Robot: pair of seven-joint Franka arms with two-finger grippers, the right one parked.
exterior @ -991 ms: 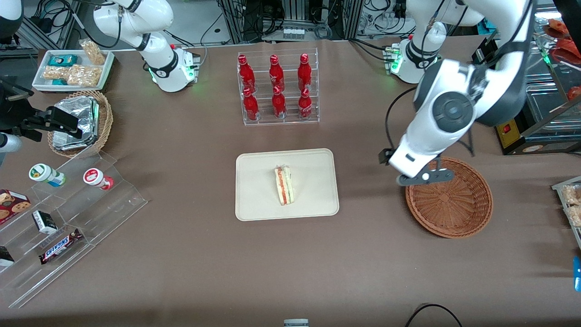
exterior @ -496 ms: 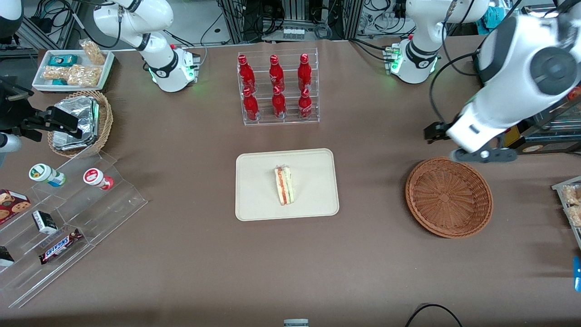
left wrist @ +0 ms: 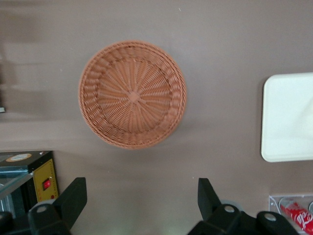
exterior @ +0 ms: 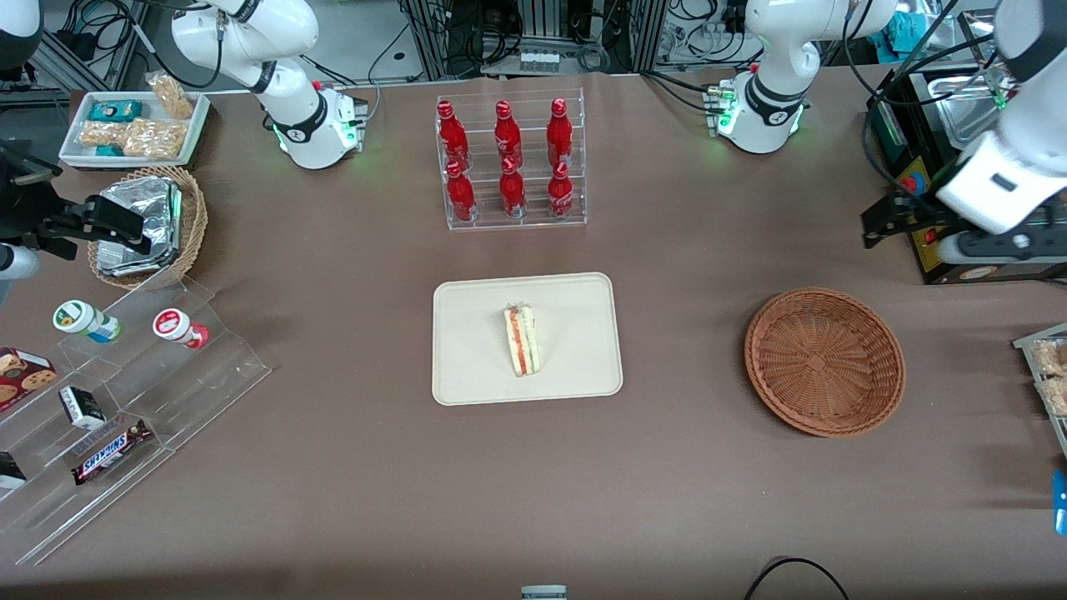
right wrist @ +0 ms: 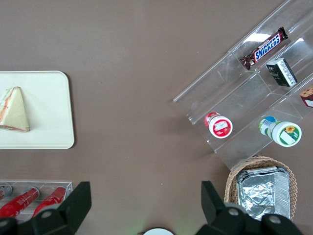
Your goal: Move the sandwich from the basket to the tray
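Note:
The sandwich (exterior: 521,340) (right wrist: 13,110), a white wedge with red and green layers, lies on the cream tray (exterior: 475,358) (right wrist: 49,107) in the middle of the table. The reddish-brown wicker basket (exterior: 824,361) (left wrist: 132,94) stands empty toward the working arm's end. My left gripper (left wrist: 141,198) (exterior: 984,247) hangs high above the table, farther from the front camera than the basket and out toward the working arm's end. It is open, with nothing but bare table between its fingers (left wrist: 73,196). A corner of the tray (left wrist: 288,117) shows in the left wrist view.
A clear rack of red bottles (exterior: 510,162) stands farther from the front camera than the tray. A black box with a red switch (exterior: 925,237) sits close to my gripper. Toward the parked arm's end are a stepped acrylic shelf (exterior: 125,400), a paler basket of foil packets (exterior: 150,225) and a white snack tray (exterior: 133,125).
My left gripper has swung from over the basket's rim out toward the working arm's end, rising and moving away from the front camera. The sandwich, tray and basket have not moved.

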